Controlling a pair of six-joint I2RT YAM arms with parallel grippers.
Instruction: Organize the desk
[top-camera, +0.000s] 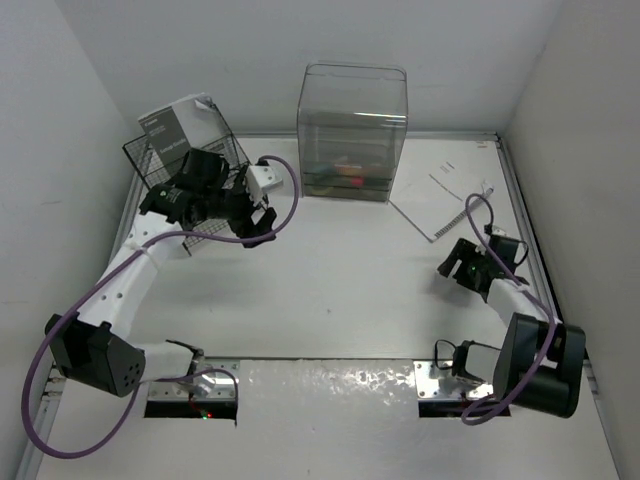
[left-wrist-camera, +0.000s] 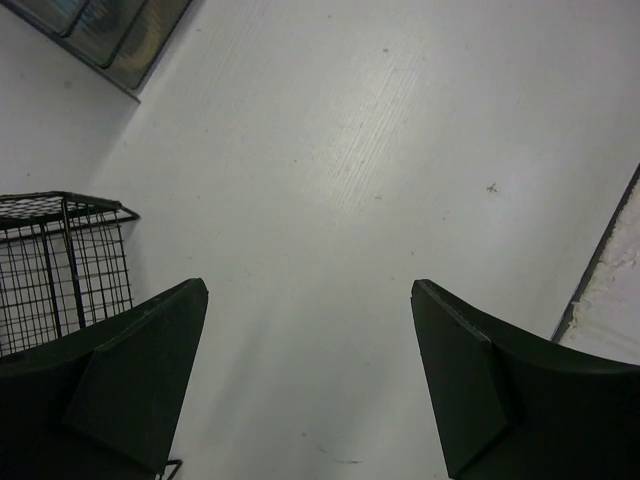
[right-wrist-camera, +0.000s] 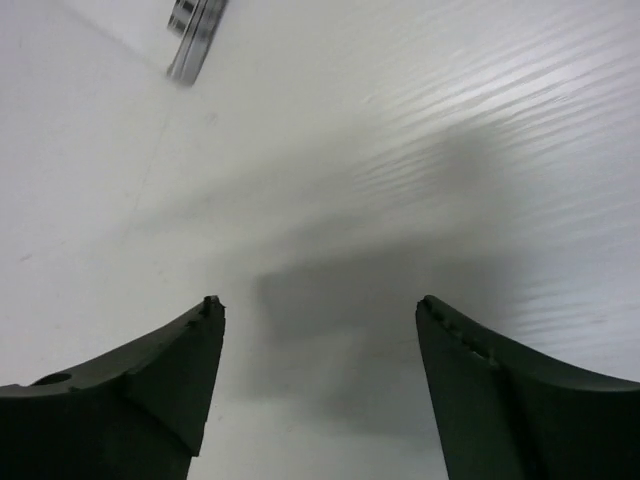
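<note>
Starting at the near edge, both arm bases sit bolted on either side of a white foil-patched front panel (top-camera: 330, 390), and the desk (top-camera: 340, 300) spreads beyond it as a broad white top with a thin raised rim, filling most of the overhead view between the side walls. On the near right, the right arm folds back over its base and its right gripper (top-camera: 458, 266) hangs low over bare desk on the right side, a little nearer than the white spiral-bound notebook (top-camera: 440, 190). The right wrist view shows its two dark fingers spread apart with nothing between them, only white surface and their own soft shadow underneath. On the left, the left arm stretches from its near base toward the far left, a purple cable (top-camera: 45, 350) looping along it. The left gripper (top-camera: 262, 222) stands just right of a black wire basket (top-camera: 138, 165). Its fingers are likewise set wide with nothing between them, bare desk showing in the gap, and the basket's mesh sits at the left edge of the left wrist view. Farther back, the basket holds a grey and white booklet (top-camera: 175, 125) that leans up out of it. At the far centre stands a clear plastic box (top-camera: 352, 120) with a few colourful items at its bottom, too small to tell apart. The notebook lies flat to the box's right, near the far right corner.
</note>
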